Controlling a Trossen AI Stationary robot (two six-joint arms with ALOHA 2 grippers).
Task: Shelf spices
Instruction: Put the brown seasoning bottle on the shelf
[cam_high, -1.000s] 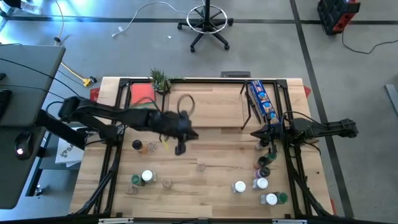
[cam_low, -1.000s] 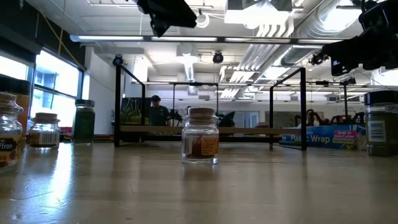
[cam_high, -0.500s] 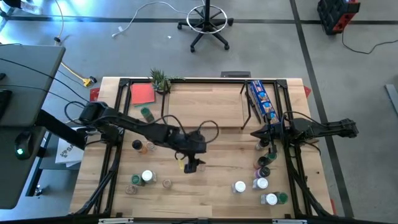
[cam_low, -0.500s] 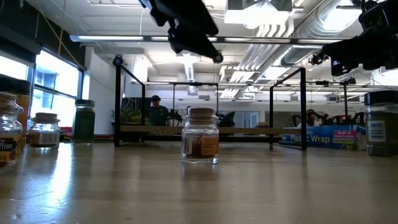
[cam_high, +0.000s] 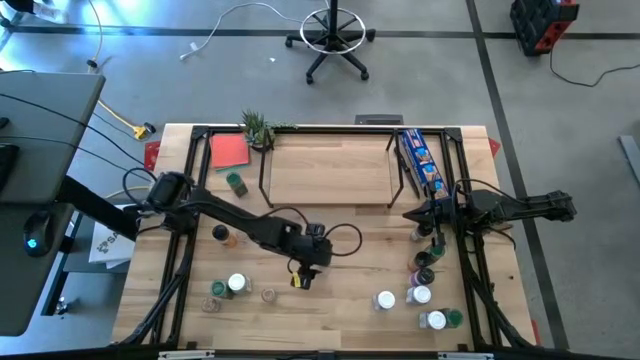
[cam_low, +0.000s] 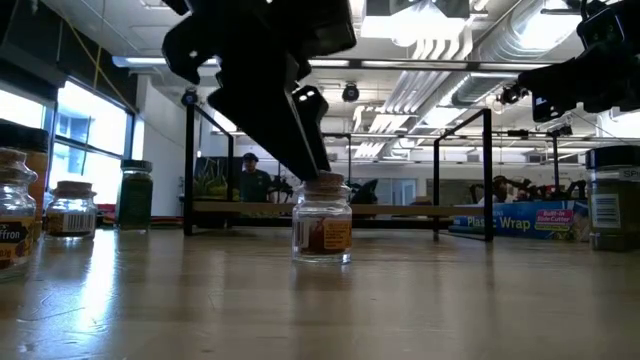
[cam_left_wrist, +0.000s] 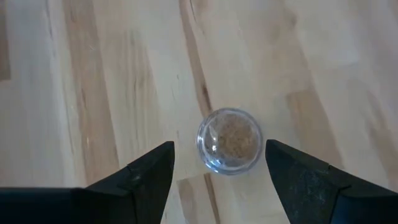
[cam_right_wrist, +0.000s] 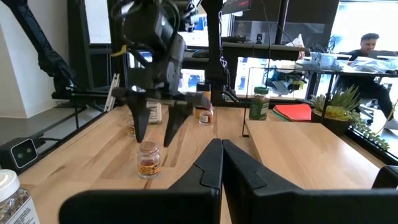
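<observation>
The small glass spice jar standing alone mid-table looks light, hard, smooth and easily tipped, so its round body just under the lid seems the safest hold. The left gripper hangs directly above it with fingers spread either side, nothing held. Farther off, the empty shelf waits, unobstructed, while the right gripper rests closed by other jars.

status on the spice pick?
Left gripper open, straddling the corked jar mid-table, not gripping. Right gripper shut, parked at right edge. Shelf bare; nothing in the way.
</observation>
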